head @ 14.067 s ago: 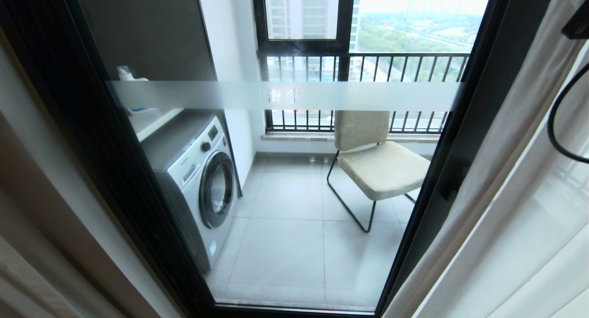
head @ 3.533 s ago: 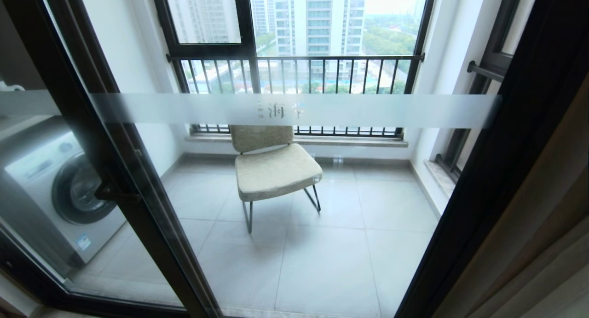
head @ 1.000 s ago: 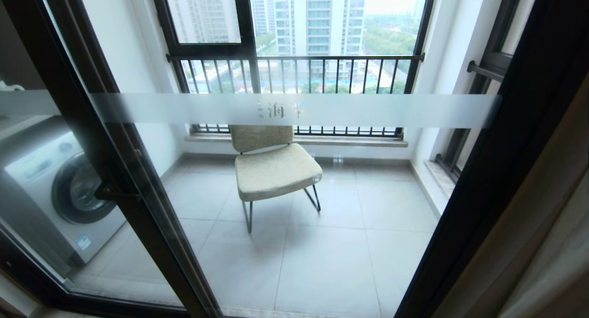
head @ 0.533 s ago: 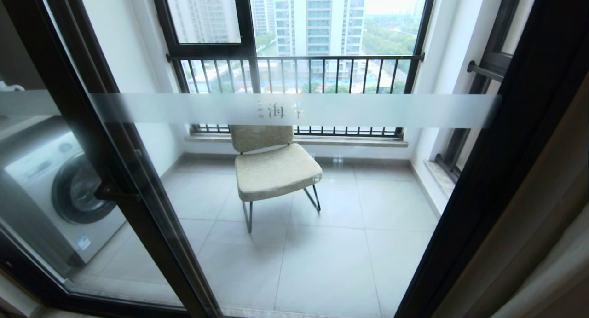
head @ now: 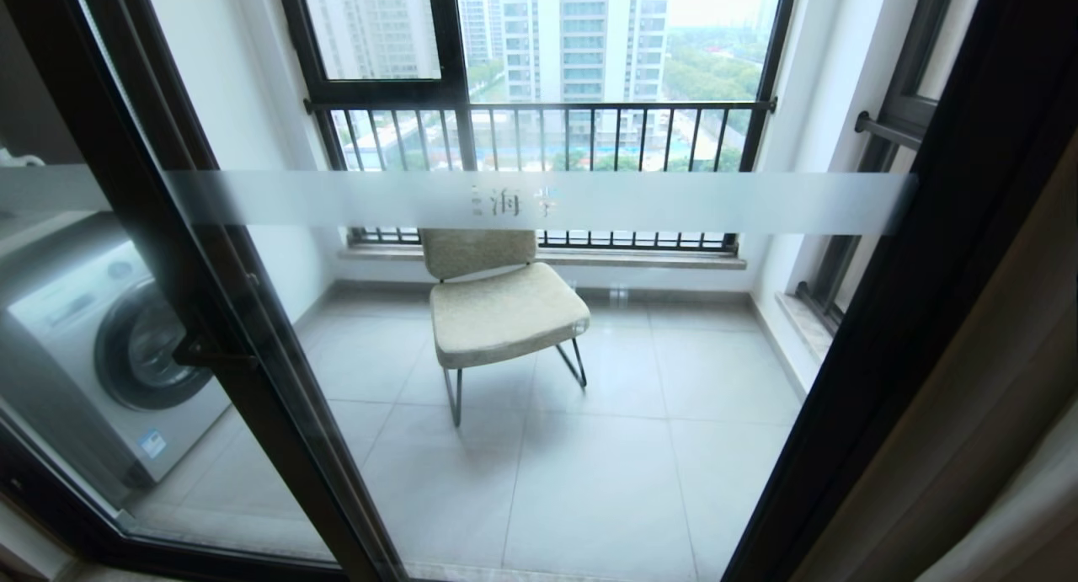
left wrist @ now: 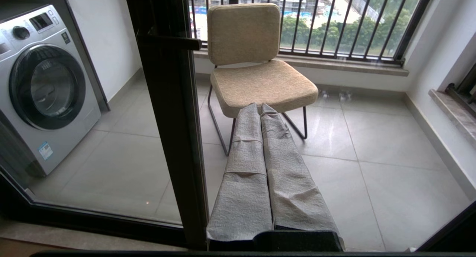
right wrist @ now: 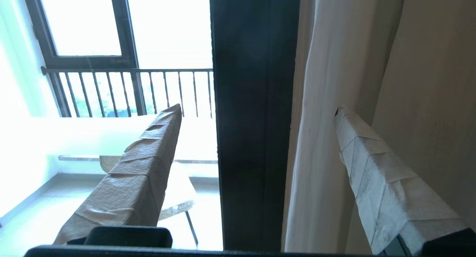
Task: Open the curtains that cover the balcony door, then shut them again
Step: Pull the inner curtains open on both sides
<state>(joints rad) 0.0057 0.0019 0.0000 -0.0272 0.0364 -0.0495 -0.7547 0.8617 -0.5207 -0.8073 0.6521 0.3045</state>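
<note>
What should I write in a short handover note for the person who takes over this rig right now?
Left gripper: shut, holding nothing, parked low in front of the balcony door.
Right gripper: jaws wide open, nothing between them, raised near the door's right frame, beside the curtains.
Curtains: gathered at the right edge; the glass is uncovered, showing the chair and washing machine.
Done: opening appears finished.
Left: grasp the curtains and draw them across the door.

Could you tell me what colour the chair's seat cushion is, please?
Pale beige fabric on the chair; the left wrist view shows it best.
</note>
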